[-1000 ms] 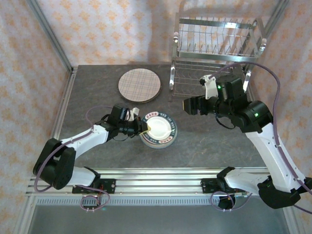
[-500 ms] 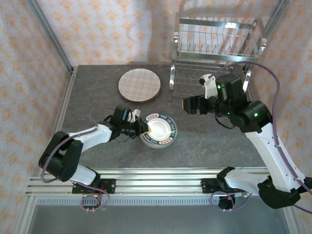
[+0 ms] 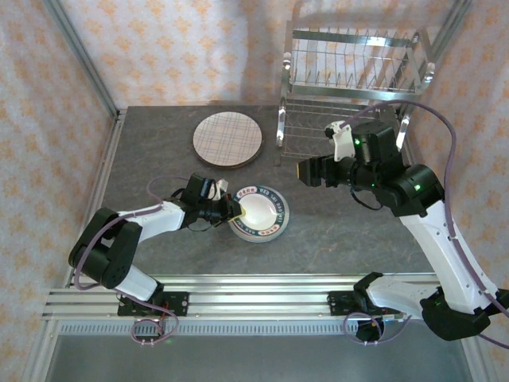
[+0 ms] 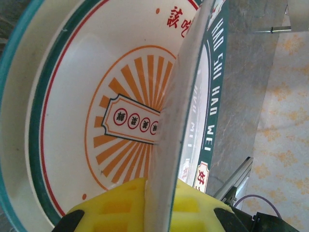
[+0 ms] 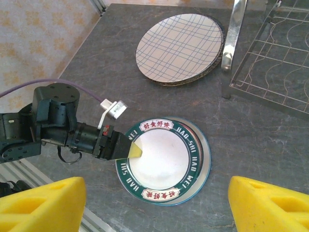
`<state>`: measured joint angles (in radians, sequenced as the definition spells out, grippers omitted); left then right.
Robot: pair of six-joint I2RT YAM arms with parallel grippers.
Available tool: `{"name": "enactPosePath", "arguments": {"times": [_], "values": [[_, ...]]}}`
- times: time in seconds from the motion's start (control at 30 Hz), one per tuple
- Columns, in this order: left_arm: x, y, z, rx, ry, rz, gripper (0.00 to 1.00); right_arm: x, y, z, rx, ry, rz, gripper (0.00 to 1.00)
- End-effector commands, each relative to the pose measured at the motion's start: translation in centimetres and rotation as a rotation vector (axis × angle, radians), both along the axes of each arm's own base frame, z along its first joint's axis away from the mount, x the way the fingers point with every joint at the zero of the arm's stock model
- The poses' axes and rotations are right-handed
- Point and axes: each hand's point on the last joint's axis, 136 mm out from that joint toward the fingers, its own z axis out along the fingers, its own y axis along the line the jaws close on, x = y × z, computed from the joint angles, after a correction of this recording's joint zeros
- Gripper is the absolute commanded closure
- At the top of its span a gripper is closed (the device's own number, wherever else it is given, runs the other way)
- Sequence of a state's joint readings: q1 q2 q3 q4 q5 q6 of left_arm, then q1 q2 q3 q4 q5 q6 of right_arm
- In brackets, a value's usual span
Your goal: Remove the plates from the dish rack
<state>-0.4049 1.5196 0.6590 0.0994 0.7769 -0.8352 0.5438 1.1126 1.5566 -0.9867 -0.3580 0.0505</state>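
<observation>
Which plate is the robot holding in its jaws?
The green-rimmed plate with writing, pinched at its edge by the left gripper. The plaid-lined plate lies apart, nearer the dish rack, untouched.

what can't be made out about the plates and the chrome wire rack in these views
- Round plaid-lined plate, top view: its face covers whatever lies beneath; just a dark edge peeks out.
- Green-rimmed white plate pinched by the left gripper, left wrist view: edge-on, it hides part of the orange-sunburst plate below.
- Shiny chrome wire dish rack, right wrist view: cut off by the right edge.
</observation>
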Motion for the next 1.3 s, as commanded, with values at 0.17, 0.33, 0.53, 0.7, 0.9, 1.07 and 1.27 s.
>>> {"name": "enactPosePath", "arguments": {"times": [0.17, 0.33, 0.53, 0.7, 0.9, 1.07, 1.27], "values": [[1.4, -0.2, 0.2, -0.016, -0.063, 0.000, 1.00, -0.2, 1.0, 0.2, 0.035, 0.000, 0.038, 0.23], [1.7, -0.4, -0.1, -0.026, -0.057, 0.001, 1.00, -0.2, 1.0, 0.2, 0.040, 0.004, 0.037, 0.23], [1.5, -0.2, -0.6, -0.015, -0.046, 0.002, 1.00, -0.3, 1.0, 0.3, 0.043, 0.007, 0.037, 0.23], [1.3, 0.0, -0.9, 0.003, -0.034, -0.005, 0.88, -0.2, 1.0, 0.3, 0.044, 0.006, 0.035, 0.23], [1.0, 0.4, -1.0, 0.045, -0.027, -0.017, 0.70, -0.1, 1.1, 0.4, 0.049, 0.006, 0.031, 0.23], [0.6, 1.0, -0.9, 0.090, -0.021, -0.029, 0.66, 0.0, 1.1, 0.6, 0.052, 0.003, 0.029, 0.23], [0.1, 1.6, -0.6, 0.160, 0.005, -0.061, 0.60, 0.0, 1.1, 0.6, 0.052, 0.005, 0.024, 0.23]]}}
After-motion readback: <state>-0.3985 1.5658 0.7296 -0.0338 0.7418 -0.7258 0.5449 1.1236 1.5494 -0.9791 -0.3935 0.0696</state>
